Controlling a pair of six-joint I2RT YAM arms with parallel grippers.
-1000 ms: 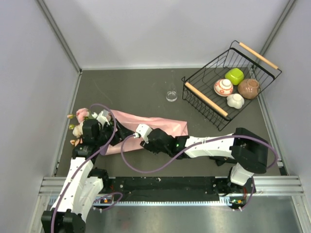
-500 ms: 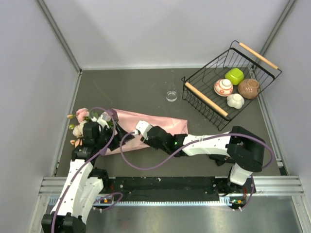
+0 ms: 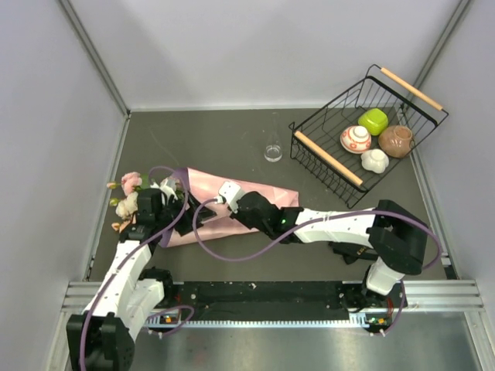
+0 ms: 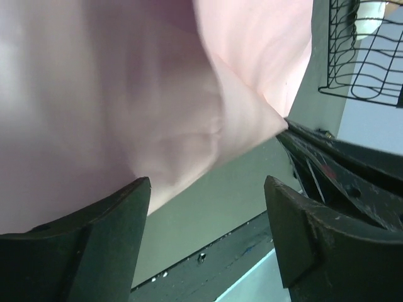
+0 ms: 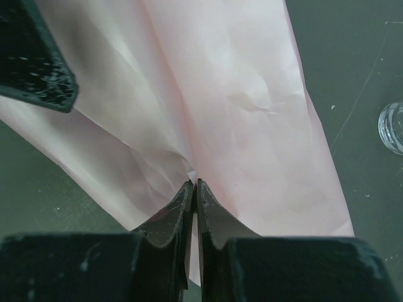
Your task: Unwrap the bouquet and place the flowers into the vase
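On my feed the paper sheet (image 5: 239, 107) reads as thin pink paper, matt, softly creased and folded. The table (image 3: 209, 143) is a dark matt surface, scratched and speckled. The vase (image 3: 273, 152) is clear glass with a glossy rim. The wire basket (image 3: 325, 116) is black-coated metal with 2 pale wooden handles. The right tool (image 5: 194, 189) and left tool (image 4: 206, 201) have matt black fingers, plastic by the look, scuffed.

The vase (image 5: 391, 128) is cut off at the edge — the flowers' (image 3: 130, 184) stems seemingly hidden under paper (image 3: 263, 197).
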